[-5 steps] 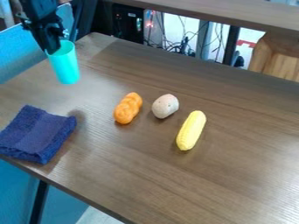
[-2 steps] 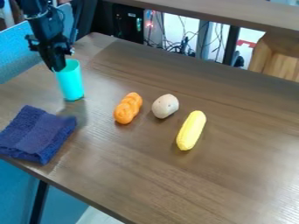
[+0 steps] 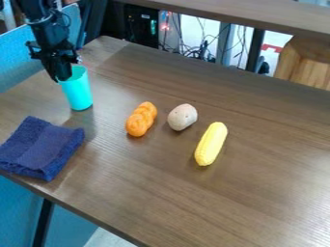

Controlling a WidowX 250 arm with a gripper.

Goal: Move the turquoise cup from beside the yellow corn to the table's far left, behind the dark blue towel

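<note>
The turquoise cup (image 3: 78,91) stands near the table's (image 3: 258,193) upper-left edge, long axis roughly upright, its rim just right of and below the black gripper (image 3: 61,78); jaw spread and grip cannot be told. The blue towel (image 3: 42,149) lies nearer the camera.

Turquoise cup (image 3: 78,91), plain navy blue towel (image 3: 40,148), orange bread roll (image 3: 141,119), off-white potato (image 3: 182,117) with small darker specks, bright yellow corn cob (image 3: 211,144), brown bench (image 3: 155,193) with streaky wood grain, black claw (image 3: 60,77), lighter blue patches beyond and below the bench.
</note>
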